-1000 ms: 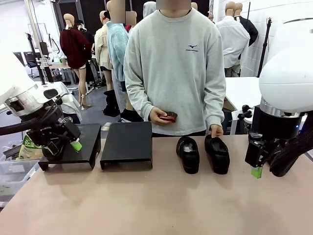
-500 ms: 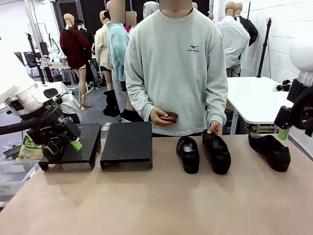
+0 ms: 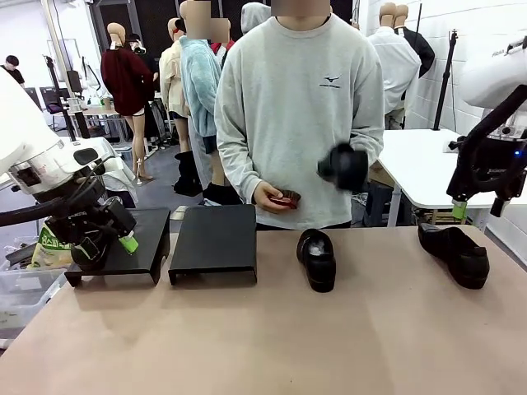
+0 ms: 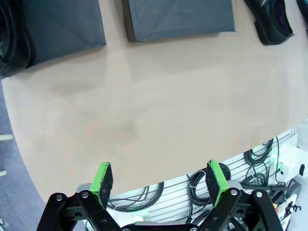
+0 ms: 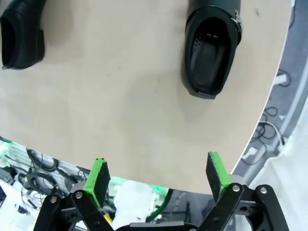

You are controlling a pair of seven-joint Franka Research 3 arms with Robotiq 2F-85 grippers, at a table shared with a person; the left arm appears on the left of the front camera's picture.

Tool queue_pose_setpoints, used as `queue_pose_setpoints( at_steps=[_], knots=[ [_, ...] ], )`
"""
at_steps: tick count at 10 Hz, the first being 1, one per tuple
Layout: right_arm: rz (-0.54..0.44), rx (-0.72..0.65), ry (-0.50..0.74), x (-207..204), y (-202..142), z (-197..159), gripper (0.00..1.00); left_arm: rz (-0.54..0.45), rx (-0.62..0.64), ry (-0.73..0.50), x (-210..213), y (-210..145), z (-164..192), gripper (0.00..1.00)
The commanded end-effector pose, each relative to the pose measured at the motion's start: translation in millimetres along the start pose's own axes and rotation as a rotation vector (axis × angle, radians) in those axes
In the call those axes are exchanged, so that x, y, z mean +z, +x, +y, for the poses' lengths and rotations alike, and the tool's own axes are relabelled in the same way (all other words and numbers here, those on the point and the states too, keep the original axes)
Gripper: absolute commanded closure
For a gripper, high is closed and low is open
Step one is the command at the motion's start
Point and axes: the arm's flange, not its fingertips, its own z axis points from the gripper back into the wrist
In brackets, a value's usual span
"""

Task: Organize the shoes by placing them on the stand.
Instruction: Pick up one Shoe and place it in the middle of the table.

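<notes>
One black shoe (image 3: 317, 259) lies in the middle of the table, heel toward me. A second shoe (image 3: 454, 253) lies at the right, and the right wrist view shows its opening (image 5: 211, 53). The person's hand holds a third shoe (image 3: 344, 167), blurred, up in the air at chest height. Two low black stands (image 3: 214, 241) (image 3: 132, 251) sit at the left. My left gripper (image 3: 111, 244) hangs open in front of the left stand, nothing between its fingers (image 4: 102, 178). My right gripper (image 3: 478, 208) is open above the right shoe, holding nothing (image 5: 156, 175).
The person stands at the far edge, the other hand holding a small dark red object (image 3: 284, 197). A white table (image 3: 420, 164) stands behind at the right. A clear bin with a green bag (image 3: 45, 247) sits left of the table. Bare tabletop (image 3: 263, 337) spreads in front.
My right arm has swung out to the right, uncovering the right shoe. The person has lifted one shoe off the table. The left arm has not moved.
</notes>
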Motion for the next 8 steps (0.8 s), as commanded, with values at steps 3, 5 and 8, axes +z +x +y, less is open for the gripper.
queue_pose_setpoints(
  at_steps=[3,5,8],
  knots=[
    [0.0,0.0,0.0,0.0,0.0,0.0,0.0,0.001,-0.008,0.014,0.3,1.2,1.1,0.0],
    [0.027,-0.043,0.012,-1.3,3.2,-1.4,0.0,0.001,-0.008,0.014,0.3,1.2,1.1,0.0],
    [-0.078,-0.032,-0.05,-40.9,29.4,17.1,0.0,0.001,-0.008,0.014,0.3,1.2,1.1,0.0]
  ],
)
